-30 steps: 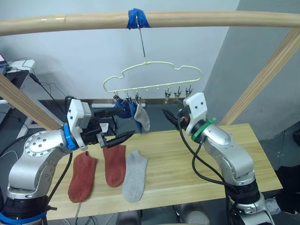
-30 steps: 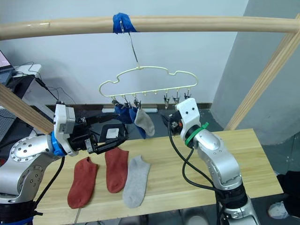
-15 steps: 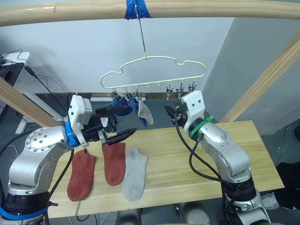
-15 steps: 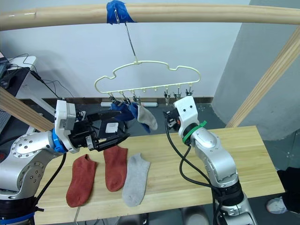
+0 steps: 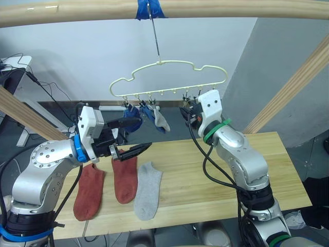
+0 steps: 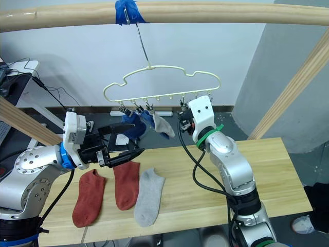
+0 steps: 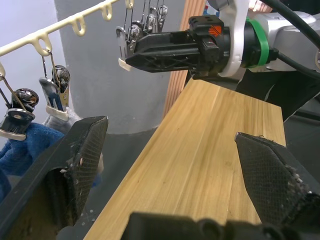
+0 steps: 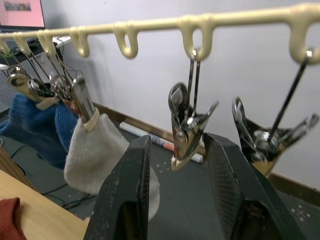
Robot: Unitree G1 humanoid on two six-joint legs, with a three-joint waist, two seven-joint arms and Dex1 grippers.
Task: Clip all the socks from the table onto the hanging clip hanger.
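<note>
Table (image 5: pixel 221 170) runs across in front of me, pale planks. Pole (image 5: pixel 216 9) overhead carries the hanger (image 5: pixel 169 77) by its long hook, at a blue tape wrap (image 5: pixel 148 9). My left arm is bent at the elbow, forearm reaching in over the table's left end, left gripper (image 5: pixel 134 136) pointing toward the middle at about the height of the hung socks; jaws wide apart, nothing between them, upper finger level with the blue socks. My right arm rises from the table's near right end, elbow low, forearm angled up and back, right gripper (image 8: pixel 176 192) up at the clip row; jaws apart with one silver clip (image 8: pixel 187 127) hanging in the gap between the fingers (image 8: pixel 125 195), contact with the clip not clear. The left wrist view shows that gripper tip right at the clips. Socks: three on the hanger's left clips, two blue socks (image 5: pixel 134 117) bunched together and one grey sock (image 5: pixel 161 120) just beside them, hanging clear of the table. Three lie flat on the table's left part in a row: red sock (image 5: pixel 88 190) outermost, second red sock (image 5: pixel 125 179) next, grey flat sock (image 5: pixel 148 190) beside that, edges near or touching. Clips right of the held one hang empty.
</note>
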